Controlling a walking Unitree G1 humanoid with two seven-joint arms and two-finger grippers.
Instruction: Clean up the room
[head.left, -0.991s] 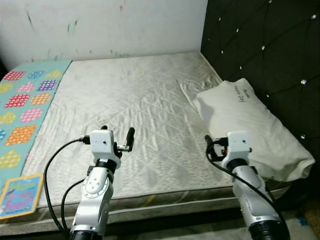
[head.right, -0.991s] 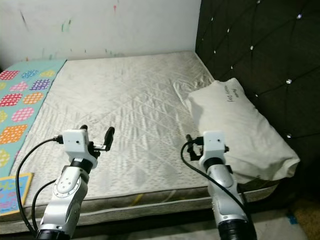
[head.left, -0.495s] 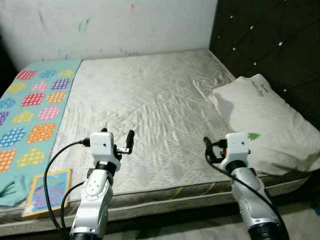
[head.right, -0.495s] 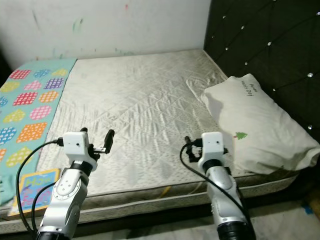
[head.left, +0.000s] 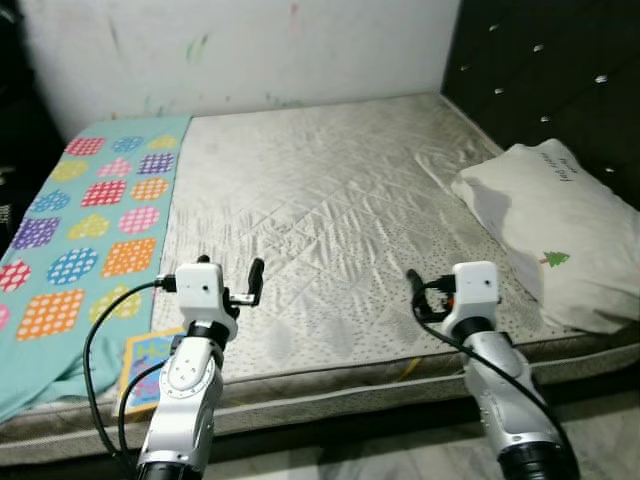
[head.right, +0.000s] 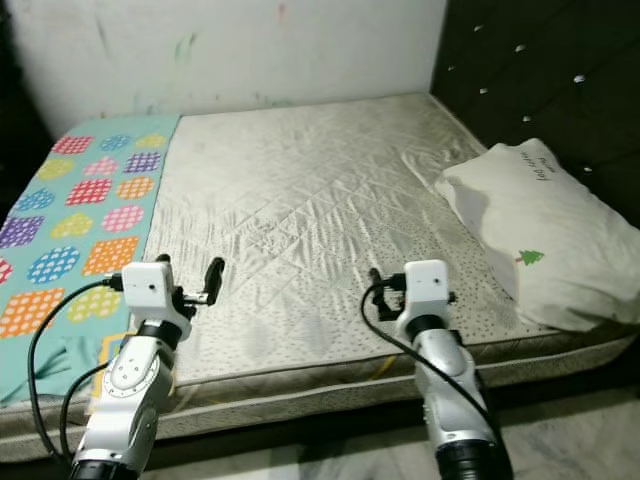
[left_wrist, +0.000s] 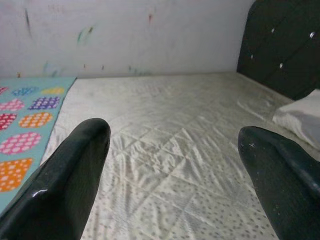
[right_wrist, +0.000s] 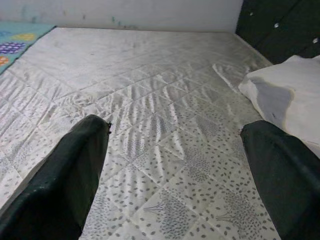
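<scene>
A white pillow (head.left: 560, 235) lies at the right end of the bed, against the dark headboard. A teal blanket (head.left: 90, 205) with coloured patches covers the mattress's left part and hangs over its front edge. A colourful book (head.left: 142, 362) lies at the front left edge, partly behind my left arm. My left gripper (head.left: 243, 285) hovers open over the mattress's front edge, nothing between its fingers (left_wrist: 65, 175). My right gripper (head.left: 424, 294) is open and bare too, left of the pillow (right_wrist: 285, 102).
The grey quilted mattress (head.left: 330, 190) spreads ahead of both arms. A white wall (head.left: 250, 40) with paint marks closes the far side, and the tufted black headboard (head.left: 545, 70) closes the right. Floor (head.right: 300, 462) shows below the bed's front edge.
The whole picture has shifted right, so the camera has turned left: more blanket and the book show, the pillow sits nearer the right edge. Both arms keep their pose.
</scene>
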